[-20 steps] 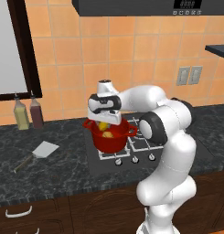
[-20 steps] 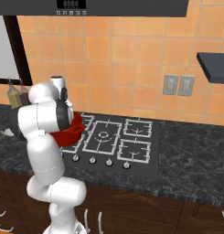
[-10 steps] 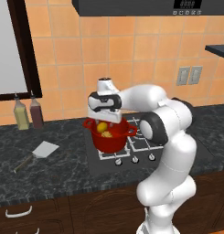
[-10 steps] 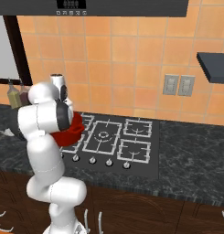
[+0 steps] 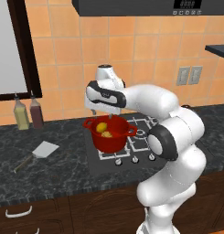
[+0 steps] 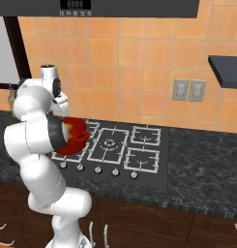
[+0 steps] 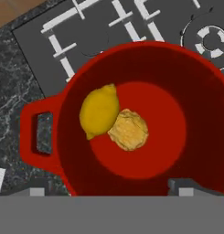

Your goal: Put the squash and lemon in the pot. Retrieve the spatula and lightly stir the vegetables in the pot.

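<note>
Two items, the lemon (image 7: 99, 110) and squash (image 7: 128, 130), are already lodged in the pot (image 7: 54, 137); the spatula (image 5: 39, 151) is left on the worktop (image 5: 54, 169), unretrieved. The fingers (image 7: 37, 187) are spread, empty.

Lemon (image 7: 99, 111) beside squash (image 7: 128, 130) in pot (image 7: 49, 157)

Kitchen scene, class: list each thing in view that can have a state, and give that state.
pot: upright on the stove, holding both vegetables
lemon: in the pot, touching the squash
squash: on the pot's floor
spatula: flat on the counter, untouched
gripper: above the pot, holding nothing
</note>
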Robot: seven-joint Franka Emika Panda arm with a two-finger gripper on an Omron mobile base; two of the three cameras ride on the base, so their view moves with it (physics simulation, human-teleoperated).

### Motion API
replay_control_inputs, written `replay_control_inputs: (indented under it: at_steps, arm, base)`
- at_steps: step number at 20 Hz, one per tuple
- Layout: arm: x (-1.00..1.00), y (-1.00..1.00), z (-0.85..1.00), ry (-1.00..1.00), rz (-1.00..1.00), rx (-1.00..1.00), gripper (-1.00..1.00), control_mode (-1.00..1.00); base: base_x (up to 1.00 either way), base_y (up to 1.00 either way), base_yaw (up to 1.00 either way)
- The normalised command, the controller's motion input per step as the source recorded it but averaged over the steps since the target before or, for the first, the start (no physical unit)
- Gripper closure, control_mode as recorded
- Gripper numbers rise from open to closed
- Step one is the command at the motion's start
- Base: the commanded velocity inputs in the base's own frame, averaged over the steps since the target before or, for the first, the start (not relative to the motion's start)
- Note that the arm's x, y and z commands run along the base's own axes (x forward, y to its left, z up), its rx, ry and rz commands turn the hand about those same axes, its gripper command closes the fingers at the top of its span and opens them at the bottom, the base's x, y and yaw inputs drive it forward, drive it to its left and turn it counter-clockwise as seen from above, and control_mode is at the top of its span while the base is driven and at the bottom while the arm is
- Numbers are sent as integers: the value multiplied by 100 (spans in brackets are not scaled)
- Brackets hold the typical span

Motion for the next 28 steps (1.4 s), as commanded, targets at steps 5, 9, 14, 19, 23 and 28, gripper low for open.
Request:
replay_control_inputs:
  at_steps: [5, 9, 14, 19, 23, 28]
  arm:
    - [-19, 43, -8, 1, 21, -2, -100, -100]
    - [0, 81, 0, 4, 6, -1, -100, -100]
    - [-17, 100, 0, 2, 0, -2, -100, -100]
    - [-30, 100, -20, 4, -3, -8, -100, -100]
    - [-23, 100, -53, 7, -4, -15, -100, -100]
    - [0, 45, -17, 7, -1, -8, -100, -100]
  base:
    - [0, 0, 0]
    - [0, 0, 0]
    - [0, 0, 0]
    - [0, 0, 0]
    - [0, 0, 0]
    - [0, 0, 0]
